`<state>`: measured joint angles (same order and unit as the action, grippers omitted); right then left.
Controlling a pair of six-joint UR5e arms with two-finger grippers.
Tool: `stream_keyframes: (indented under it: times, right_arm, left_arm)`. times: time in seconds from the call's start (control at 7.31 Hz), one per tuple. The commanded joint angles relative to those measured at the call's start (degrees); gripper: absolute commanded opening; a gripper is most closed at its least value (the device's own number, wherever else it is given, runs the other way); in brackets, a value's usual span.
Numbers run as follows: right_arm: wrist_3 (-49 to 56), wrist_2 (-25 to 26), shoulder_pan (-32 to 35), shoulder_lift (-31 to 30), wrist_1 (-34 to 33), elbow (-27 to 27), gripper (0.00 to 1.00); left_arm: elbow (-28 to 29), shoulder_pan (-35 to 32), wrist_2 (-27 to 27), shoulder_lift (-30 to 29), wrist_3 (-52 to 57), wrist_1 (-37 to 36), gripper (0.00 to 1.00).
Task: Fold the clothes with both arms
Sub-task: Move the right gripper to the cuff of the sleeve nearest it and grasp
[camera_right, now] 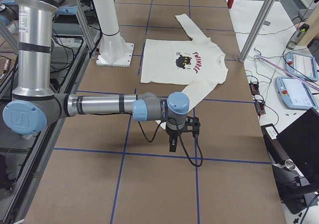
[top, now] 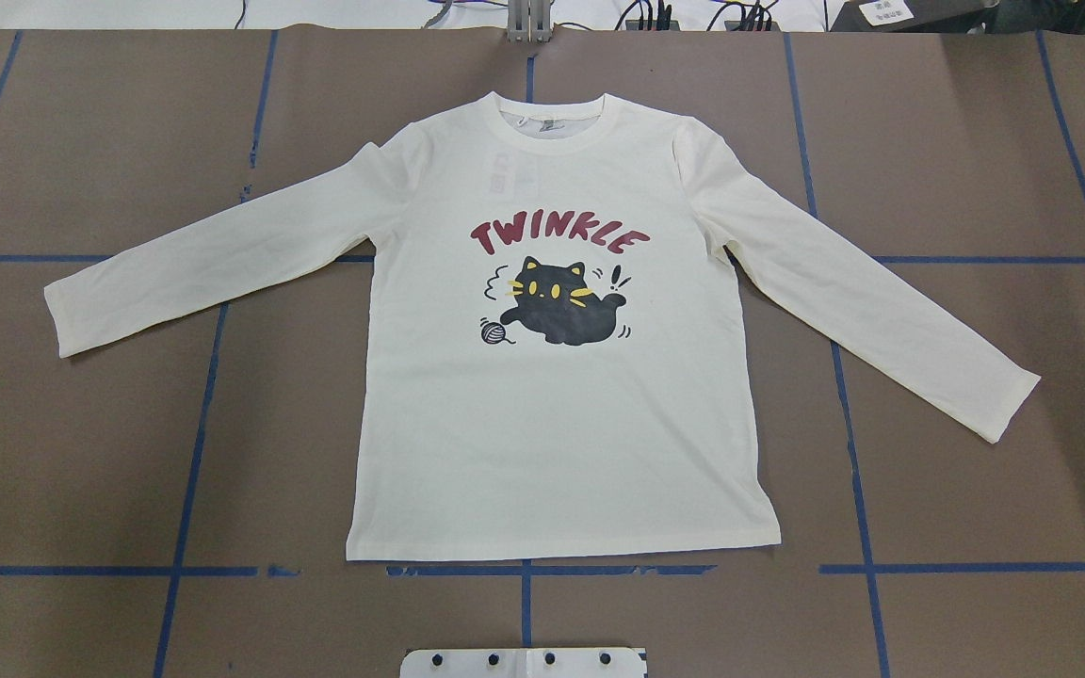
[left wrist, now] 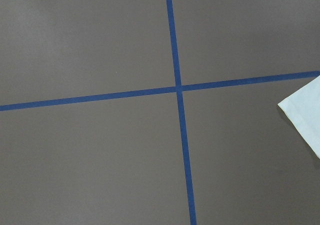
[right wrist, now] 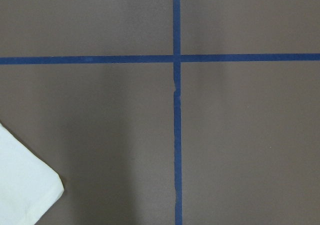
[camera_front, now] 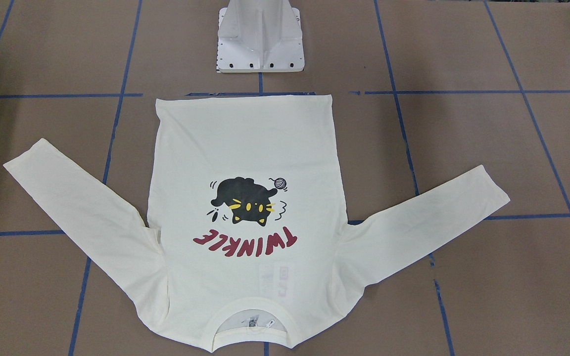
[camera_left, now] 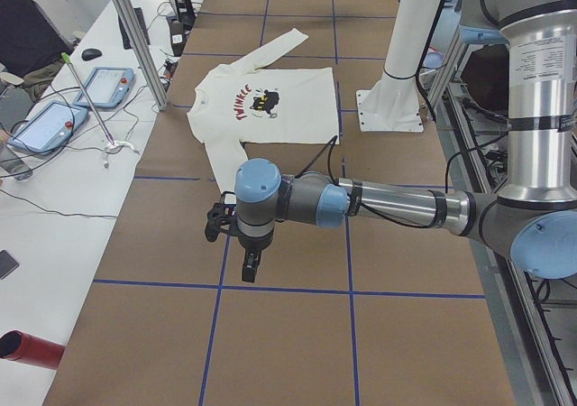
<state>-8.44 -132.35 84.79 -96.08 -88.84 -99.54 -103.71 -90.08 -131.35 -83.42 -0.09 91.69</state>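
The cream-white long-sleeved T-shirt lies flat on the brown table, print side up, both sleeves spread out and down. It also shows in the front view and both side views. My left gripper hangs over bare table beyond the left sleeve end; I cannot tell whether it is open. My right gripper hangs over bare table beyond the right sleeve end; I cannot tell its state either. Each wrist view shows only a sleeve cuff at its edge. Neither gripper touches the shirt.
The white pedestal base stands just in front of the shirt's hem. Blue tape lines grid the brown table. A side bench with tablets and cables runs along the far edge, with aluminium posts there.
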Motion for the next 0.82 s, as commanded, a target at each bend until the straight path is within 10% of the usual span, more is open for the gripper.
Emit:
stream_keyframes:
  times: [0.0,0.68]
  right_arm:
    - [-0.26,-1.23,-0.41,0.01,-0.02,-0.30,1.00]
    - [-9.97,-6.52,-11.88,-0.33,11.88,0.13,1.00]
  left_arm:
    - [-0.71,0.08,-0.04,0.80,-0.17,-1.15,1.00]
    - [-1.67,0.34,-1.79,0.19,-0.35,-0.72,1.00]
